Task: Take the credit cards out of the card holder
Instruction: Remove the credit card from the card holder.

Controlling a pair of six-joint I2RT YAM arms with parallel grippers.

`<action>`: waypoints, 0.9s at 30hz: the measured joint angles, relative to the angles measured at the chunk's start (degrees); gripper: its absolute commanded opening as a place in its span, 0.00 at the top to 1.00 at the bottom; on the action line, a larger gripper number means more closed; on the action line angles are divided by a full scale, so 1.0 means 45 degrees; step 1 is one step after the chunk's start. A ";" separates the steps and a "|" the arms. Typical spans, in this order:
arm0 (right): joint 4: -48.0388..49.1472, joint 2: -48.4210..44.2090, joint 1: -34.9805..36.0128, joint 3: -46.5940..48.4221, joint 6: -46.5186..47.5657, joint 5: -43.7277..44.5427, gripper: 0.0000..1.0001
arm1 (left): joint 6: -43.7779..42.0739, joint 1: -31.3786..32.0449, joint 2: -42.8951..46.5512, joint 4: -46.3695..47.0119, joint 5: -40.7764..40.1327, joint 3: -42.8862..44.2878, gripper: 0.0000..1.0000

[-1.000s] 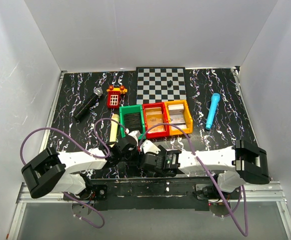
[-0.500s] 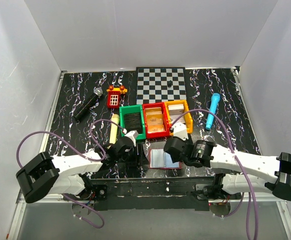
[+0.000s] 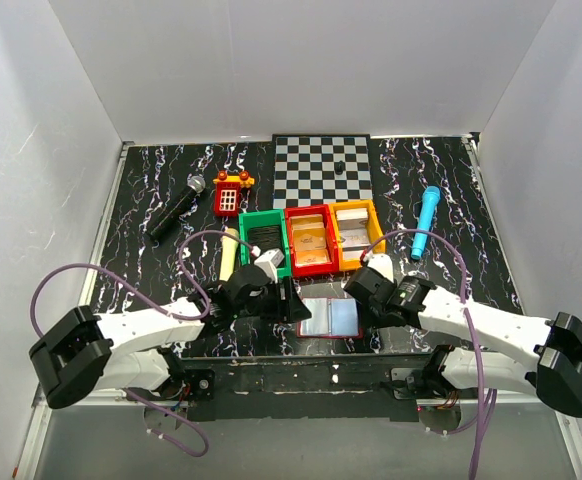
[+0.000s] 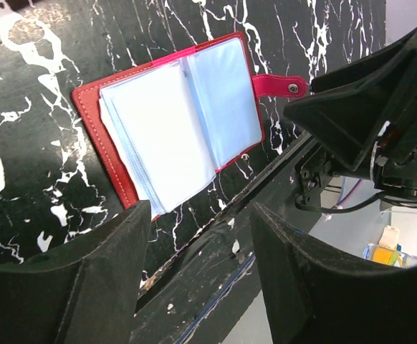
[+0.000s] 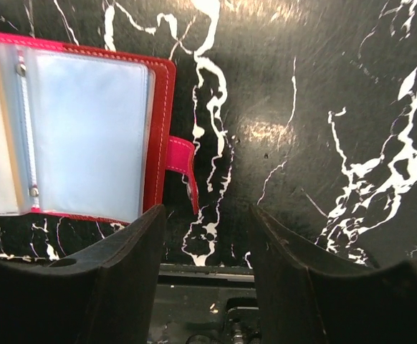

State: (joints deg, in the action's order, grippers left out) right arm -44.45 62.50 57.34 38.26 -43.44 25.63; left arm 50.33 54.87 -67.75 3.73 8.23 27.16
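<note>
The black, white-veined marble-pattern counter (image 3: 151, 260) carries the small dark-red wallet-like card holder (image 3: 328, 318). It lies open and flat at the middle of the near edge, just inside that edge. The left jaws hang just to its left and the right jaws just to its right. Both pairs are part open, and nothing is held or touched by either.

**Step in hand (judged).** The pale bluish plastic sleeves (image 4: 223, 93) on show appear empty, so extraction is probably at or near its end. Whether a card is hidden under the fanned lower leaves cannot be told. If a check is made, the red cover border should be pinned by one pair of jaws while a leaf is lifted by its free edge with the other. Any card should be drawn out along the sleeve opening, away from the near edge, so that the holder is not pushed off the counter. The short red snap tab (image 5: 180, 165) is best left untouched.

**Containers.** Three plastic bins stand in a row at mid-counter.
- Green bin (image 3: 243, 240): a dark card (image 3: 265, 240) is held.
- Red bin (image 3: 311, 209): a tan-orange card (image 3: 311, 240) is held.
- Yellow bin (image 3: 379, 235): a pale grey card (image 3: 350, 214) is held. Anything further cannot be resolved.
</note>
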 measured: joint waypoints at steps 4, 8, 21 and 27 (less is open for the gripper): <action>0.0384 0.0000 -0.0374 -0.0355 0.0015 -0.0709 0.59 | 0.0015 0.0000 -0.0500 0.0340 0.0301 0.0189 0.43; 0.0831 0.0029 -0.0835 -0.0374 0.0049 -0.1185 0.64 | 0.0053 0.0000 -0.0976 0.0525 0.0559 0.0442 0.43; 0.1695 0.0432 -0.1817 -0.0792 0.0500 -0.2317 0.99 | 0.0466 0.0000 -0.1481 0.0933 0.0704 0.0680 0.41; 0.1904 0.0418 -0.1826 -0.0860 0.0505 -0.2453 0.99 | 0.0889 0.0000 -0.2390 0.0588 0.0597 0.1156 0.33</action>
State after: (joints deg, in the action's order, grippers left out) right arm -35.88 64.38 49.12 34.39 -41.17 14.59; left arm 54.33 54.87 -78.50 6.37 10.92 32.36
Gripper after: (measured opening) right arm 0.044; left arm 0.640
